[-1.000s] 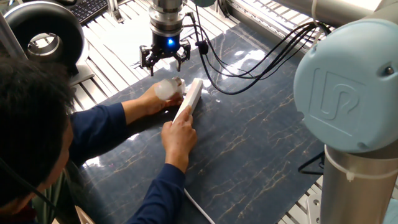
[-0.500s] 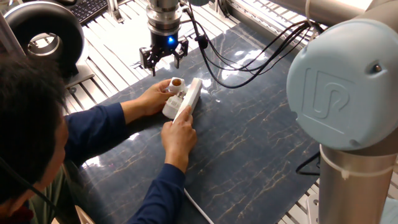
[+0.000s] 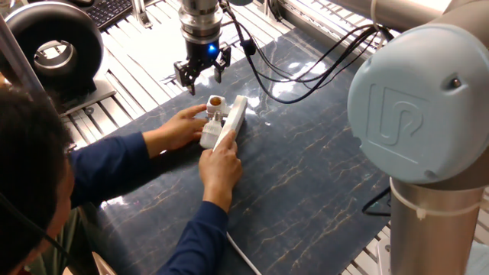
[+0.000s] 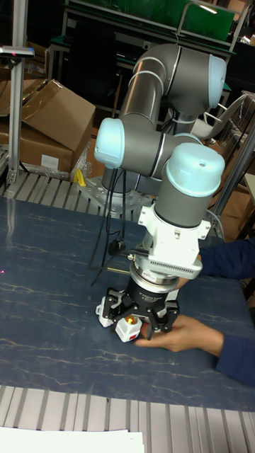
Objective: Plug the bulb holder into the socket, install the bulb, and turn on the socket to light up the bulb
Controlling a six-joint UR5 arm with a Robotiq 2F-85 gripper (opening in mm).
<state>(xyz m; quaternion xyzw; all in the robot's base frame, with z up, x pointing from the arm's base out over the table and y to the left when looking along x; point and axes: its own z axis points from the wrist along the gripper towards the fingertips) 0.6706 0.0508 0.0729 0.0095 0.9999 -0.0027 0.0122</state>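
A second ago a frosted white dome sat at the person's hand beside the socket; it is still in view, plug end up, and the bulb holder stands exposed, its orange-brown round opening facing up. In my judgement the scene is being reset: holder apparently seated against the strip below the gripper, bulb not installed. The person's other hand steadies the strip's near end. The gripper hangs above and just behind the holder, fingers spread, nothing between them. The socket is a slim, smooth white plastic bar; the holder is a small white cube; the table top is glossy, dark blue, marble-veined. The bulb's whereabouts cannot be determined.
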